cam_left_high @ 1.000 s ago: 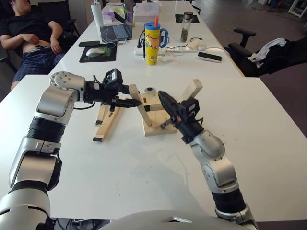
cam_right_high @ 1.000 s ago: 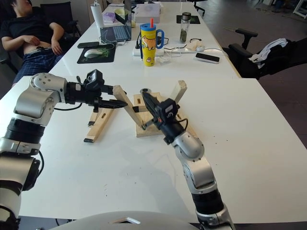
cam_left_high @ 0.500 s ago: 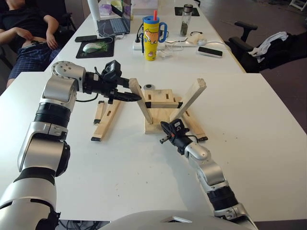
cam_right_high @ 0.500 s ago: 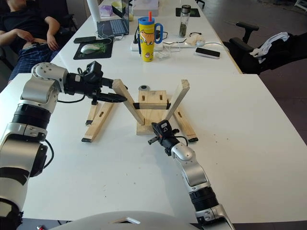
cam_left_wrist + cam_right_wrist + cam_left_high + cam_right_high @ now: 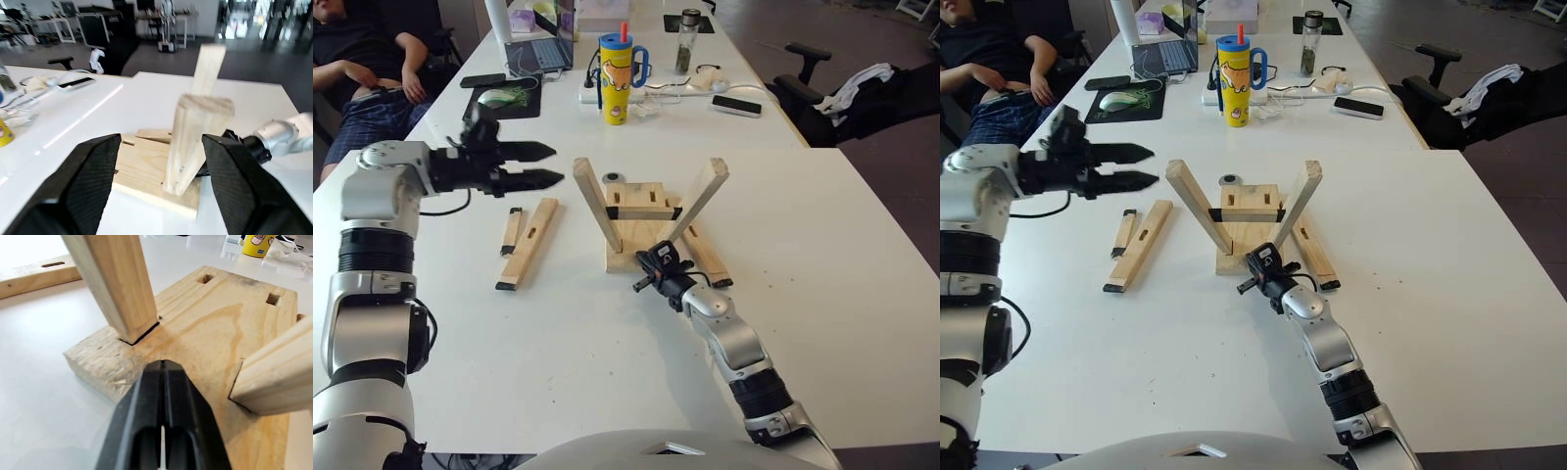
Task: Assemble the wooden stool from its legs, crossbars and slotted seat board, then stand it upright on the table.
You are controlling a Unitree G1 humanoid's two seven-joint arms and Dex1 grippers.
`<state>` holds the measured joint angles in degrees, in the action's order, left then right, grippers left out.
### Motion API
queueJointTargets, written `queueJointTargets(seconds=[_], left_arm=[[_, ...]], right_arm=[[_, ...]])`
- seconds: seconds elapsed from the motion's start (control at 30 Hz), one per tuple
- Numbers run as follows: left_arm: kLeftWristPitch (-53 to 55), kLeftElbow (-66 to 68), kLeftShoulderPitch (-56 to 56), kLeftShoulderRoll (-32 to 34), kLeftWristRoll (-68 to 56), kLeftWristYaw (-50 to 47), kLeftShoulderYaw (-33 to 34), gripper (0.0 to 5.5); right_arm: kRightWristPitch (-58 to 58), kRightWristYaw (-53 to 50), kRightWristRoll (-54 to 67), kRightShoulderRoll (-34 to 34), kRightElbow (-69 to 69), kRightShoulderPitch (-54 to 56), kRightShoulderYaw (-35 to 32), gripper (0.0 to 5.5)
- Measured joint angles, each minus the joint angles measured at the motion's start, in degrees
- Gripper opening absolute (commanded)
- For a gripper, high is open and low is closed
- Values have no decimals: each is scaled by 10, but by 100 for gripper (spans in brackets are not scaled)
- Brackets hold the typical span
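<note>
Two legs (image 5: 597,201) stood slotted in the seat board (image 5: 641,245). Loose pieces (image 5: 529,242) lay unfitted on the counter (image 5: 597,352). The left pincer (image 5: 556,163) hung apart and empty, and the right pincer (image 5: 639,284) was together beside the board.

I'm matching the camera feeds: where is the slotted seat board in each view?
Left eye: seat board, centre.
Right eye: centre too.
Left wrist: beyond the open left gripper, at.
Right wrist: just ahead of the shut right gripper, at.
Shared landmark: the leaning leg slotted in it.

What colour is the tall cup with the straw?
The cup is yellow with a blue lid and handle; clearest in the left eye view.
</note>
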<state>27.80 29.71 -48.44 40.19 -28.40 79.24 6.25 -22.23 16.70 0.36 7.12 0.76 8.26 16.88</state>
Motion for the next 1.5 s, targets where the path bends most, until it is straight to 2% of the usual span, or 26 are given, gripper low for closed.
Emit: queueJointTargets(seconds=[0.17, 0.3, 0.37, 0.53, 0.63, 0.7, 0.8, 0.93, 1.07, 1.27, 1.33, 1.47, 1.5], left_arm=[[99, -22, -36, -63, -155, -118, 141, 177], [117, -106, -58, -173, -240, -263, 182, 117], [119, -167, -60, -232, -267, -321, 176, 87], [104, -221, -66, -252, -261, -371, 152, 7], [99, -226, -25, -218, -180, -366, 69, 3], [96, -228, 62, -216, -118, -361, -22, 3], [63, -256, 78, -208, -77, -365, -78, 3], [18, -233, 87, -250, -58, -418, -71, 3], [-8, -210, 72, -280, -64, -452, -25, 3], [-36, -255, -56, -279, -131, -512, 78, 3], [-34, -261, -55, -278, -117, -526, 71, 3], [2, -210, 63, -281, 4, -558, -62, 3], [0, -211, 64, -278, 12, -561, -73, 3]], right_arm=[[4, 0, 0, -1, 2, -1, -1, 0], [12, 2, 1, -2, 9, 1, 0, 0], [14, 4, 1, -5, 14, 4, 2, 0], [17, 5, 1, -8, 22, 7, 2, 0], [18, 3, 0, -12, 24, 7, 2, 0], [20, 3, 1, -15, 26, 8, 4, 0], [21, 3, 0, -18, 36, 9, 4, 0], [16, 3, 0, -19, 50, 10, 6, 0], [15, 8, 0, -21, 54, 14, 14, 0], [16, 10, 1, -23, 55, 17, 14, 0], [16, 9, 0, -23, 58, 17, 14, 0], [18, 8, 1, -25, 60, 18, 14, 0], [20, 8, 0, -25, 61, 19, 13, 0]])
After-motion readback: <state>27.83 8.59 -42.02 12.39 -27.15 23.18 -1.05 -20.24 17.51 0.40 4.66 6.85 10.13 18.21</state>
